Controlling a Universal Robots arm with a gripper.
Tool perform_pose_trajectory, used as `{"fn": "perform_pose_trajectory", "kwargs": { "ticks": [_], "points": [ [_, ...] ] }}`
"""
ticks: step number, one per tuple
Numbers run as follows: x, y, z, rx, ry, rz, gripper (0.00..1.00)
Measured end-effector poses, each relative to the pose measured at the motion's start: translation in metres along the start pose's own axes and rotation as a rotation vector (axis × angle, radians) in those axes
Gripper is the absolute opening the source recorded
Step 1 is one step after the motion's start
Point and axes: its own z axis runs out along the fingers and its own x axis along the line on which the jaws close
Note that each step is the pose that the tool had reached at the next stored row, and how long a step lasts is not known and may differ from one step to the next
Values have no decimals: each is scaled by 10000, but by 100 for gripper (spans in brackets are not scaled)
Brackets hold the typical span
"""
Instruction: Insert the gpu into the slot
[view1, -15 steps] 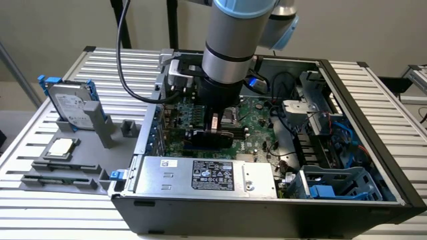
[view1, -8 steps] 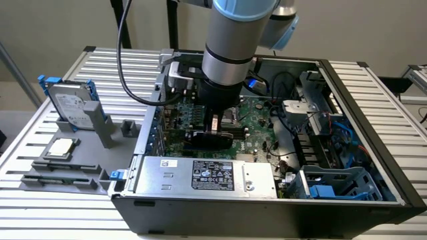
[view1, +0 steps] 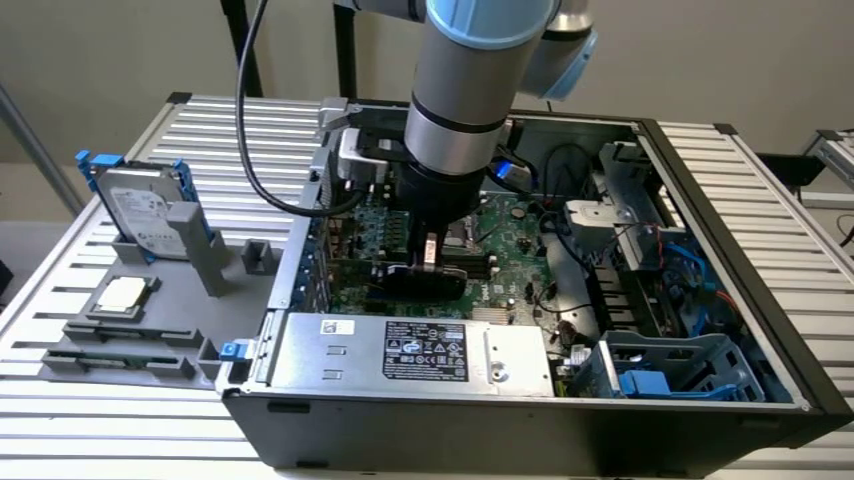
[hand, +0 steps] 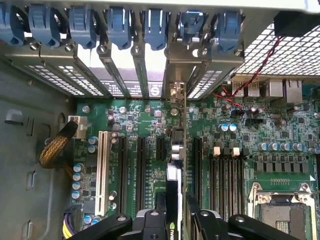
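- Your gripper (hand: 175, 222) hangs low inside the open case (view1: 534, 425), astride the gpu (hand: 173, 187). You cannot tell whether it clamps the card or only flanks it.
- The gpu stands on edge on the board (hand: 145, 117). It runs from the gripper towards the case's rear wall, where its metal bracket (hand: 175, 95) sits among the rear openings.
- You see black connector strips (hand: 141, 170) close on either side of it. A white strip (hand: 102, 170) lies further off on one side, and the memory strips (hand: 225, 175) and the socket (hand: 282, 215) on the other.
- You cannot tell whether its lower edge is seated.
- In the exterior view the card lies just beyond the labelled silver box (view1: 334, 350).
- Outside the case, on the exterior view's left, a hard drive (view1: 140, 205) stands in a grey holder (view1: 207, 255) on the table (view1: 801, 250).
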Motion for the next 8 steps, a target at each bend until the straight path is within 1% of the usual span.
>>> {"fn": "perform_pose_trajectory", "kwargs": {
  "ticks": [1, 2, 3, 4, 5, 6, 8],
  "points": [
    [0, 0, 0, -1, 1, -14, 26],
    [-1, 5, 7, -12, -17, -17, 27],
    [-1, 3, 12, 4, -23, -20, 27],
    [-1, 2, 5, -1, -10, -22, 27],
    [-1, 1, -7, -8, 1, -26, 33],
    [-1, 2, -17, -6, -5, -28, 33],
    [-4, 8, -70, -7, -4, -29, 33]
  ]
}}
